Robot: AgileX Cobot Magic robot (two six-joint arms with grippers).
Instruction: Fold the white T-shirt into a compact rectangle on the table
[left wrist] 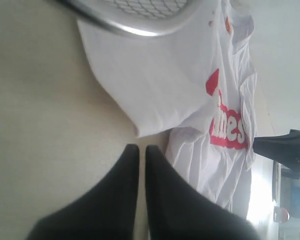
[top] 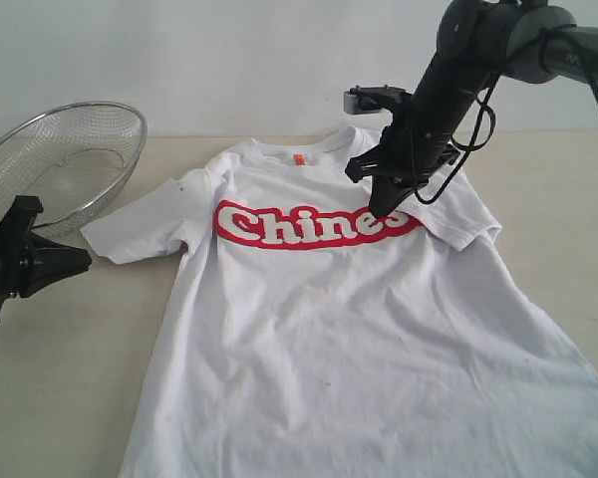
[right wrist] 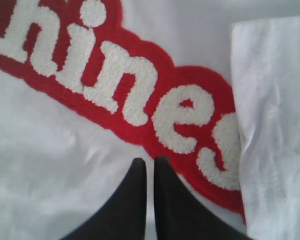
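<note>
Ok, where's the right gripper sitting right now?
In the exterior view the right gripper is right of centre, shut, tips down at the right end of the red lettering on the white T-shirt.

Exterior camera overlooks the white T-shirt (top: 329, 329) frontally; both wrist cameras share its lettering (right wrist: 140, 95).

the white t-shirt (top: 359, 329) has big white letters with red around them. they read "chines".

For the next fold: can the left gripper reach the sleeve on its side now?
Probably yes. The left gripper points at the sleeve, with only bare table between them; the basket sits left of the sleeve. Its jaws are shut and must open first.
</note>
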